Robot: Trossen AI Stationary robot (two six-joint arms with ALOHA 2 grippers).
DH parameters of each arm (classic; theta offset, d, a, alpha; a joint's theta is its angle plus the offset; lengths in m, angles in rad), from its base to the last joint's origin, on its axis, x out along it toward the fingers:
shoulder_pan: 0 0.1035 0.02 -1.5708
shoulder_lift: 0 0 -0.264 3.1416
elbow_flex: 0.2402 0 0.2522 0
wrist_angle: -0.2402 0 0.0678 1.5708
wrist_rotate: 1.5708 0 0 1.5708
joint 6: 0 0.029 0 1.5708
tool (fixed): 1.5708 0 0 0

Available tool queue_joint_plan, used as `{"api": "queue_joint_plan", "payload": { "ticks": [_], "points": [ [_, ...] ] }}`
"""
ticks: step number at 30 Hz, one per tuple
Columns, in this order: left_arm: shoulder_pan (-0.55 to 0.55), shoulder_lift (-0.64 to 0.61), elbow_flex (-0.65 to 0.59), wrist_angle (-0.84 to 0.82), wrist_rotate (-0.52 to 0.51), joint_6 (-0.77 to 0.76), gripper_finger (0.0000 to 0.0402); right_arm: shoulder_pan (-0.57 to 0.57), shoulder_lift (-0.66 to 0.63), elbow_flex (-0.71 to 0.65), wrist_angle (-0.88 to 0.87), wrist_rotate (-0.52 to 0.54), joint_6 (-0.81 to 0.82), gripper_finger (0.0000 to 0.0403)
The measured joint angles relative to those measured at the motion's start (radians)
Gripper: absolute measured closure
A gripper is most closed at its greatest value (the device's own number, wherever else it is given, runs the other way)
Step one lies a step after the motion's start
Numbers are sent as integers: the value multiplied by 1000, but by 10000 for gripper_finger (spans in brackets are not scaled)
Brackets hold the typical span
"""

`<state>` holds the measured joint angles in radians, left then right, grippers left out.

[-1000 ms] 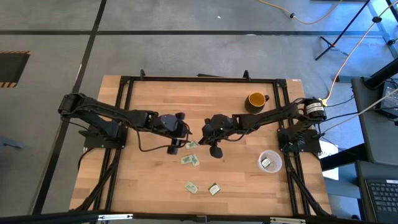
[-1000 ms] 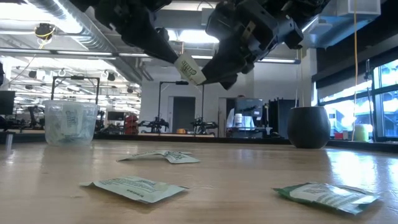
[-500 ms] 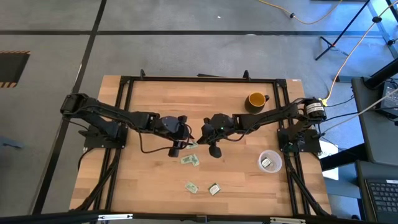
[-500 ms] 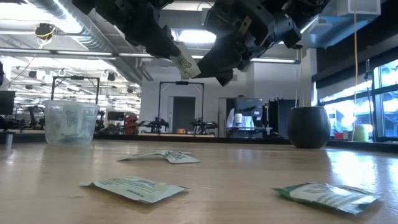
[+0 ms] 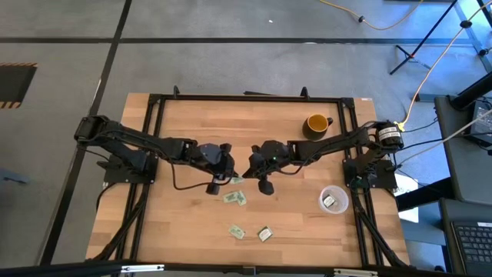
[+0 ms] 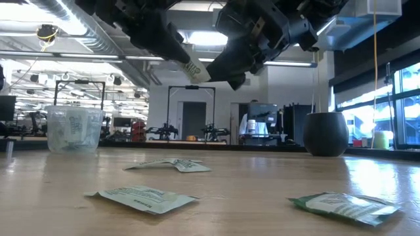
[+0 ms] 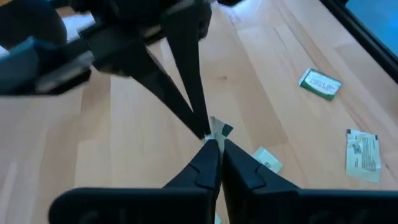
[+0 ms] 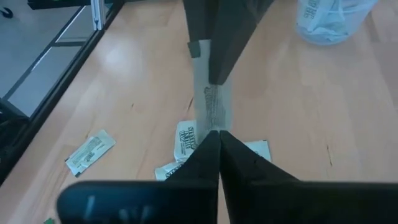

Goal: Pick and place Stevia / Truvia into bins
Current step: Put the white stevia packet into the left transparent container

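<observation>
A: Left gripper [image 6: 186,65]?
B: Fingers closed tight on one end of a Stevia packet [image 6: 193,71], held up in the air over mid-table. No gap between the tips in the left wrist view.

A: Right gripper [image 6: 211,67]?
B: Pinched shut too, on the other end of the same packet. Right wrist view shows the packet stretched between its own tips and the other arm's fingers [image 8: 214,56] (both have hold of it, tip to tip). In the high view the two grippers meet just above the table's middle.

A: Other packets?
B: Loose on the wood. Low view: one crumpled packet front left [image 6: 141,196], one front right [image 6: 344,204], an overlapping pair further back [image 6: 172,164]. High view has a cluster right under the grippers [image 5: 235,198] and two more nearer the front edge [image 5: 236,230], [image 5: 264,234].

A: Bin?
B: Clear plastic cup [image 5: 334,200] by the right arm's base, well apart from the grippers, already some packets in it. Another clear cup at the left of the table.

A: Anything else?
B: Yellow-orange mug [image 5: 316,123] at the back right of the wooden table [image 5: 184,231]. Upright, near the right arm.
</observation>
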<state>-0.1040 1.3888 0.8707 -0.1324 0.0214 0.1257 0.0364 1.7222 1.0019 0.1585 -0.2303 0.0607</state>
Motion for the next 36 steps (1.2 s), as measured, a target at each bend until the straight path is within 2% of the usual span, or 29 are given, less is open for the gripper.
{"api": "queue_joint_plan", "payload": {
  "ticks": [5, 8, 14, 22, 28, 32, 36],
  "points": [
    [0, -11, 0, -46, 30, -94, 396, 0, 0, 1, -9, 0, -39, 342],
    [1, -32, 0, -84, 36, -165, 396, 1, 0, 1, -17, 36, -44, 304],
    [2, -128, 0, -242, -22, -318, 396, 0, 0, 1, -19, 83, -158, 248],
    [2, -305, 0, -592, -211, -601, 396, 0, 0, 1, -18, 83, -177, 238],
    [2, -413, 0, -823, -293, -739, 396, 0, 12, 1, -26, 84, -152, 238],
    [2, -454, 0, -920, -311, -803, 397, 0, 12, 1, -21, 84, -148, 238],
    [2, -466, 0, -970, -245, -839, 397, 0, 12, 1, -12, 85, -148, 238]
  ]
}}
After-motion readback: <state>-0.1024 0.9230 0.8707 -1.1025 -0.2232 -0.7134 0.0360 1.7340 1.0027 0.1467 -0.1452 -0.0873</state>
